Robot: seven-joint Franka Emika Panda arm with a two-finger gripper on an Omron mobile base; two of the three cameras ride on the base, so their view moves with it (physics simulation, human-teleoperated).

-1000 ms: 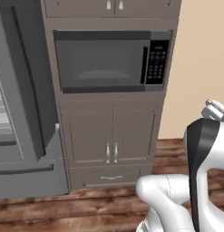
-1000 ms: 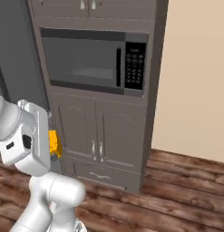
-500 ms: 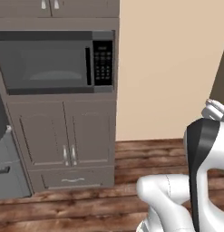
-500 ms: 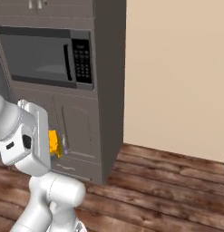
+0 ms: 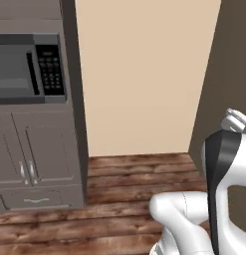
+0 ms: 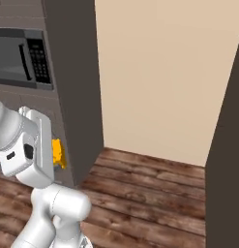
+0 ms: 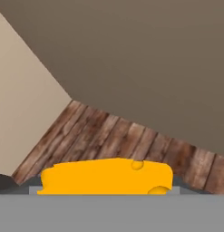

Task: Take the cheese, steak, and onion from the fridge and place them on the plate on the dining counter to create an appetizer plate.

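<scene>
I have the cheese (image 7: pixel 106 176) right at the hand: in the hand view it is a smooth yellow-orange wedge with 2 round holes showing, lying wide across the bottom of the picture. In the right base view the same cheese (image 6: pixel 58 154) shows as a small orange block sticking out beside the white hand, at the gripper (image 6: pixel 57 156). The jaws stand spread wide with the wedge between them, so I read it as held across its width; the fingertips themselves I cannot make out.

Beyond the cheese, the hand view looks onto a wooden floor (image 7: pixel 127 138) of brown, grainy planks, meeting a plain beige wall (image 7: pixel 22 108) on the left and a flat dark grey-brown panel above.

From the base, a tall grey cabinet (image 5: pixel 40 164) stands at far left, with panelled doors, thin metal handles and 1 drawer. Built into it is a dark microwave (image 5: pixel 30 67) with a glossy door and a keypad. To its right is the smooth beige wall, then a dark panel at the right edge.
</scene>
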